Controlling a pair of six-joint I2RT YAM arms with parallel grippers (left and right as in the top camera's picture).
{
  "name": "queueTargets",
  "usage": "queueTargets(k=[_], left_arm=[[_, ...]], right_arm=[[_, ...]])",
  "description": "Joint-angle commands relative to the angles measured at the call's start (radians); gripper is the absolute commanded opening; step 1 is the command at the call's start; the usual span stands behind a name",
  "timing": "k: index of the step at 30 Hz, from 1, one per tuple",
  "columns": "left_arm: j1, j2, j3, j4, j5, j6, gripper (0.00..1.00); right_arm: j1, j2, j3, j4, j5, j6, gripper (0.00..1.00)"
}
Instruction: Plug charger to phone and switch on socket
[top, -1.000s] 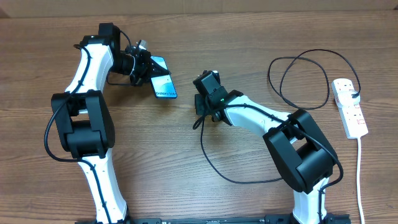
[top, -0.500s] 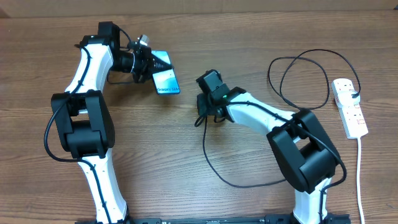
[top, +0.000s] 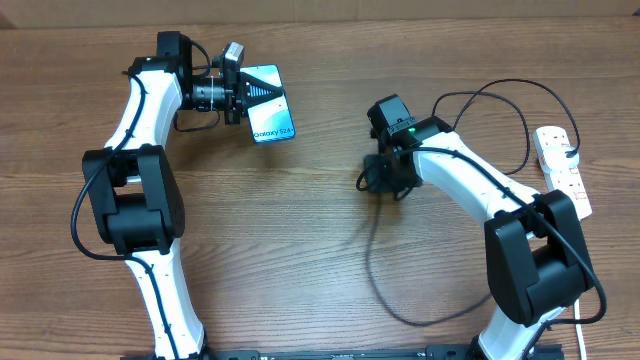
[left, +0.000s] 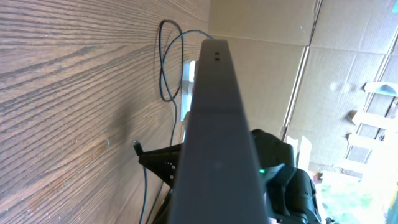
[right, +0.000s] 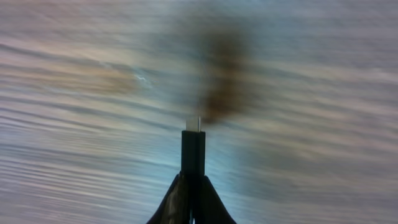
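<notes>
My left gripper (top: 240, 93) is shut on the top end of the phone (top: 270, 118), which hangs above the table at the back left with its turquoise screen facing up. In the left wrist view the phone (left: 214, 124) shows edge-on as a dark slab that hides the jaws. My right gripper (top: 380, 180) sits mid-table, shut on the charger's plug (right: 193, 148), whose metal tip sticks out past the fingers. The charger's thin black cable (top: 367, 258) trails toward the front and loops back to the socket (top: 562, 172), a white power strip at the far right.
The socket's thick white cord (top: 578, 270) runs down the right edge of the table. In the left wrist view the right arm (left: 280, 177) stands beyond the phone. The right wrist view is blurred by motion over bare wood.
My right gripper has shut on the plug and carried it right and slightly toward the front, dragging the cable along. My left gripper has shifted the phone a little right and back, turning it.
</notes>
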Motion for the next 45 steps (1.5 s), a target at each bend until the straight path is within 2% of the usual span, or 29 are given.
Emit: queueTargets(k=[1,11,13,16,19,27,32,36,45], left_arm=[[-0.007,-0.025,0.002,0.005,0.051,0.019,0.04],[-0.008,-0.025,0.002,0.005,0.051,0.019,0.04],[-0.008,-0.025,0.002,0.005,0.048,0.018,0.04],[-0.008,-0.025,0.002,0.003,0.028,0.018,0.04],[-0.008,-0.025,0.002,0.003,0.025,0.018,0.04],[-0.008,-0.025,0.002,0.003,0.025,0.018,0.04],[-0.008,-0.025,0.002,0.002,0.025,0.018,0.04],[-0.008,-0.025,0.002,0.001,0.025,0.018,0.04],[-0.008,-0.025,0.002,0.002,0.025,0.018,0.04]], right_arm=[[-0.003,-0.013,0.007,-0.044,0.166,-0.03,0.04],[0.001,-0.013,-0.058,-0.005,0.131,-0.026,0.05],[0.001,-0.013,-0.058,-0.005,0.13,-0.026,0.1],[0.0,-0.013,-0.058,-0.006,0.13,-0.026,0.31],[0.0,-0.013,-0.058,-0.005,0.132,-0.026,0.37],[-0.034,-0.013,-0.058,0.024,0.111,-0.023,0.38],[-0.072,-0.013,-0.064,0.036,0.013,-0.023,0.31],[-0.081,-0.013,-0.091,0.067,-0.04,-0.027,0.3],[-0.078,-0.013,-0.159,0.138,-0.049,-0.027,0.25]])
